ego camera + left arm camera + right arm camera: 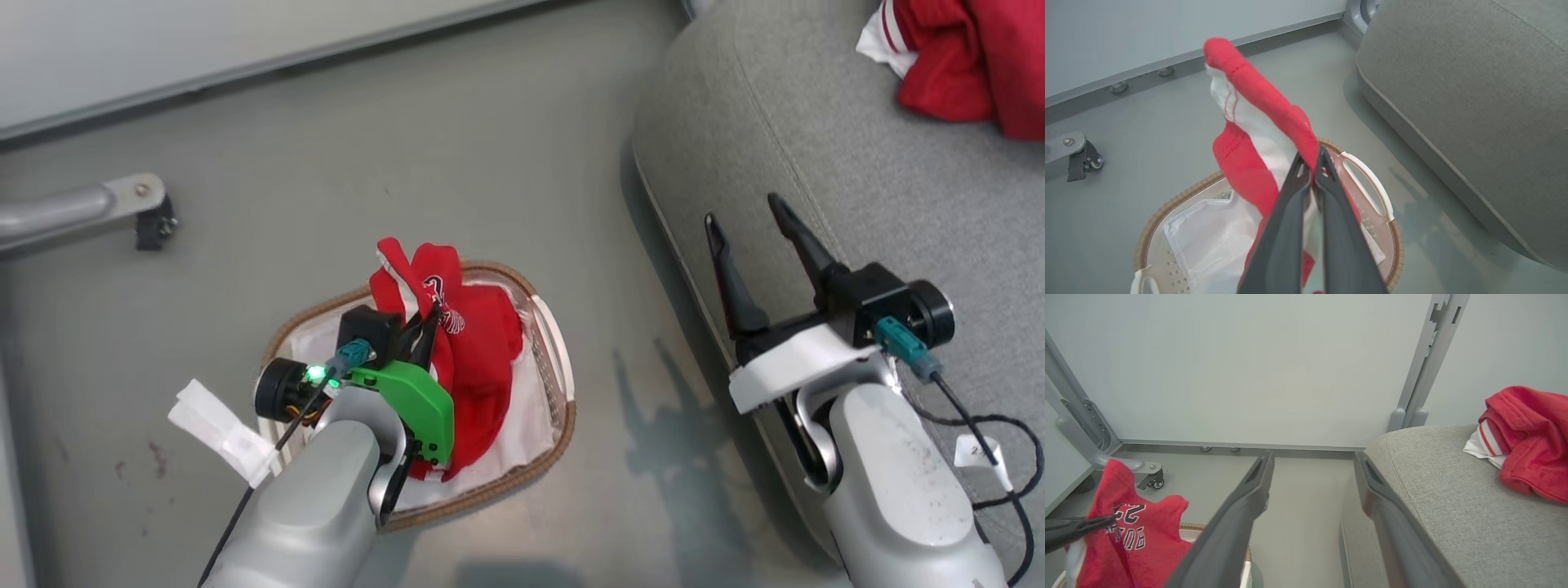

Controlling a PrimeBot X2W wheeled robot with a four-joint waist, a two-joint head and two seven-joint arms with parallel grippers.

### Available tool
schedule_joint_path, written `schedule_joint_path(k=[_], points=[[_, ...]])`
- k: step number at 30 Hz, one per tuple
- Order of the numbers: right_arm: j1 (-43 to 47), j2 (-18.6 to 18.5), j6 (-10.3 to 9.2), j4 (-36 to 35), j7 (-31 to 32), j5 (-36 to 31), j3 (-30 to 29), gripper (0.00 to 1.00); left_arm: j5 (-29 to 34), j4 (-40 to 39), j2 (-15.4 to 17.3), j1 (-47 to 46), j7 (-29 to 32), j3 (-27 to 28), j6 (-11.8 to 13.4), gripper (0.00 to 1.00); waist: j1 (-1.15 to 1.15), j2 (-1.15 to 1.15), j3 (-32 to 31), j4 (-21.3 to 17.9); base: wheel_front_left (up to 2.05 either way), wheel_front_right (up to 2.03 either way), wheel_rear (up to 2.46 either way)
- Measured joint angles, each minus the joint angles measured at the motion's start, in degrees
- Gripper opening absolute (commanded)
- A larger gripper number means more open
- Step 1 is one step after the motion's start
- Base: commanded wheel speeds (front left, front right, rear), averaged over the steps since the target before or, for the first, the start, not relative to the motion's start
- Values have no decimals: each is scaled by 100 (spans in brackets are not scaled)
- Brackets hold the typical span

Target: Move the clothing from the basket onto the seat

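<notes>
Head view: the left pincer [429,318] clenched a red garment [478,343] that stood bunched up out of the basket [563,425] on the floor [408,147]. The right pincer [744,216] hung released beside the seat [857,163] edge.

Left wrist view: its fingers [1290,212] pinched red-and-white fabric above the liner [1208,241].

Right wrist view: the right fingers [1241,510] stood spread, and a second red garment [1527,433] lay on the seat.

Basket [549,359] on floor [408,147], left of seat [816,147]; garment [478,343] in basket; second garment [971,65] on seat.
</notes>
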Motion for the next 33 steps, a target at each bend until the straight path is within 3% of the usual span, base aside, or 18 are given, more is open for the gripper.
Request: schedule_joint_path(k=[15, 23, 27, 33], points=[[832, 0, 0, 250, 0, 118, -31, 100, 717, -2129, 11, 576, 0, 1236, 36, 0, 0, 0, -1220, 529, 0, 0, 0], [1156, -1, 0, 383, 0, 145, 170, 100, 945, -2945, -38, 587, 0, 1532, 9, 0, 0, 0, -1700, 677, 0, 0, 0], [1280, -5, 0, 445, 0, 261, 381, 100, 949, -3190, -55, 627, -1, 1546, 4, 0, 0, 0, -1897, 751, 0, 0, 0], [1072, -12, 0, 548, 0, -51, 1233, 100, 937, -3416, -71, 747, -1, 1386, -7, 0, 0, 0, -1993, 895, 0, 0, 0]])
